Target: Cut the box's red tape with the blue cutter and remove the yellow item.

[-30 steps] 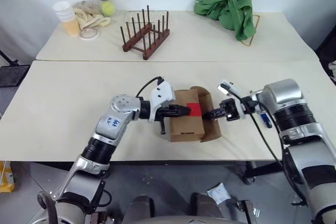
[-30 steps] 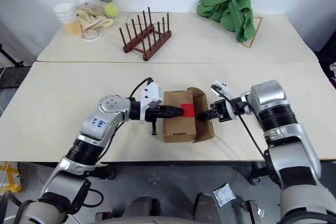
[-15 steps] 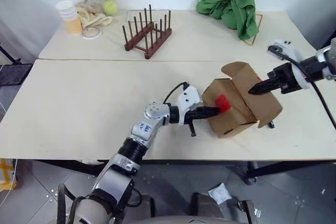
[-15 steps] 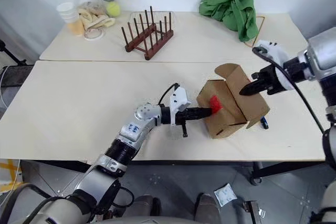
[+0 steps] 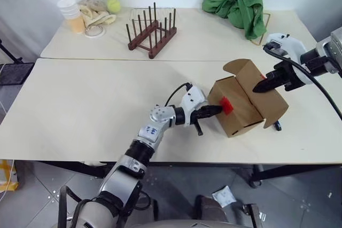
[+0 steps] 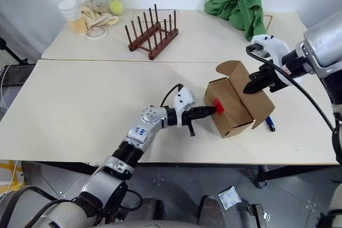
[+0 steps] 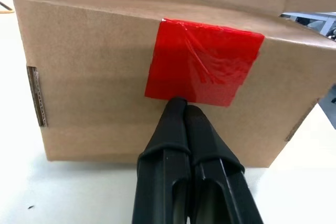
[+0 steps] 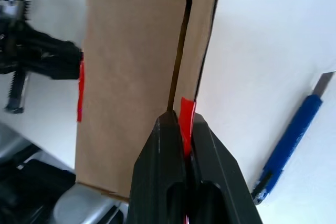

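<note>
On table (image 5: 80, 105): one box (image 5: 243, 105), one blue cutter (image 8: 291, 137).

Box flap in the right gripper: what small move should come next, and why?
Probably draw the right gripper a little away from the box, swinging the pinched flap open. That gripper is shut on the flap's edge, the shut left gripper braces against the red tape on the box's side, and the blue cutter lies on the table. Nothing yellow shows inside yet.
</note>
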